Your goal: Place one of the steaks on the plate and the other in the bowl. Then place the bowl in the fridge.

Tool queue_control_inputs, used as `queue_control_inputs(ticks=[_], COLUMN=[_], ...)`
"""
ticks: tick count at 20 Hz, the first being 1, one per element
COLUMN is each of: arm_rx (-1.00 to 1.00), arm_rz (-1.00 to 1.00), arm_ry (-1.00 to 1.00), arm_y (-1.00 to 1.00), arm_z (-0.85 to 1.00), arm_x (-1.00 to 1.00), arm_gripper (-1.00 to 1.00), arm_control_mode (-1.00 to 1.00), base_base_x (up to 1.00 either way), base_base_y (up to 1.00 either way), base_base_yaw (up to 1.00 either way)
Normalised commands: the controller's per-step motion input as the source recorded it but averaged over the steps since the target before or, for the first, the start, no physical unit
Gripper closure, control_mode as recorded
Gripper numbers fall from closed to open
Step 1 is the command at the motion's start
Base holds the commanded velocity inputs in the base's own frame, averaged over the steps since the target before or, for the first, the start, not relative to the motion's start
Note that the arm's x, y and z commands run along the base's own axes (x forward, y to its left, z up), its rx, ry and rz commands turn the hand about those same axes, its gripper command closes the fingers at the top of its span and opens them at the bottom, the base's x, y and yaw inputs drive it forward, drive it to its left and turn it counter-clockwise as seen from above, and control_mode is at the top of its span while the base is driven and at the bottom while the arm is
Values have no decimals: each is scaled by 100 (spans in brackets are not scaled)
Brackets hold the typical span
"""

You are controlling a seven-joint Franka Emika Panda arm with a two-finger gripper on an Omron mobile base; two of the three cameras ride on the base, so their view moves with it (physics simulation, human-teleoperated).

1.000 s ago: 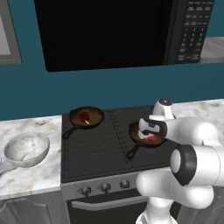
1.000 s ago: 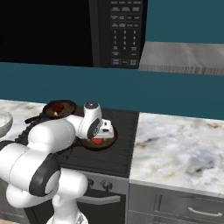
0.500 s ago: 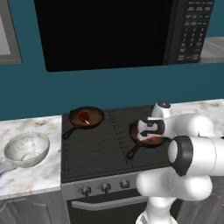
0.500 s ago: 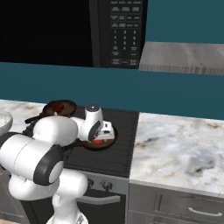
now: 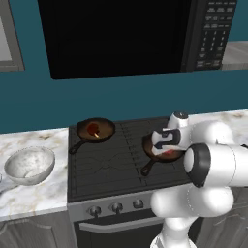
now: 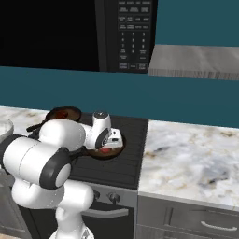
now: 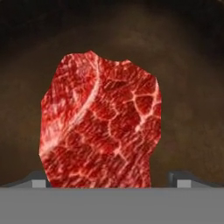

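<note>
Risk lies mostly at the stove, where two dark skillets sit: one toward its rear left corner holding the brown-red steak, the other near its right edge under the arm's wrist. The white-grey bowl waits on the marble worktop left of the stove, well apart from the steak being approached, so a long carry across both burners looks likely and a slack pinch could drop the meat onto the grate.

In the hand view the bright red-pink steak lies flat on the skillet's brown floor, between the two finger tips. The end effector is fully spread and grasps nothing. Because the piece is flat and thin, I judge the main hazard to be the tips meeting the pan bottom before they get round the meat, or closing over its top and sliding off. A hard push could also shove the light skillet toward the stove's right edge. The steak looks nearly as broad as the gap between the tips, so a slightly off-centre descent might land a tip on the meat itself.

Against the frames from a second ago, the wrist has sunk a little lower over the right skillet and the elbow has swung forward; the pans, steaks and bowl lie as they did.
</note>
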Motion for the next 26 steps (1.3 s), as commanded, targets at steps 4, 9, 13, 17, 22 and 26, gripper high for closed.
queue_control_inputs(ticks=[4, 9, 13, 17, 22, 26], arm_rx=[0, 0, 0, 0, 0, 0], arm_rz=[1, 0, -1, -12, -23, -31], arm_ry=[0, 0, 0, -5, -2, 0], arm_y=[3, 0, 0, 10, 18, 24], arm_z=[-9, -3, 21, 89, 97, 64], arm_x=[6, 0, -13, -56, -92, -99], arm_gripper=[100, 100, 100, 100, 100, 100], arm_control_mode=[-100, -100, -100, -100, -100, -100], base_base_x=[0, 0, 0, 0, 0, 0], base_base_y=[0, 0, 0, 0, 0, 0], base_base_yaw=[0, 0, 0, 0, 0, 0])
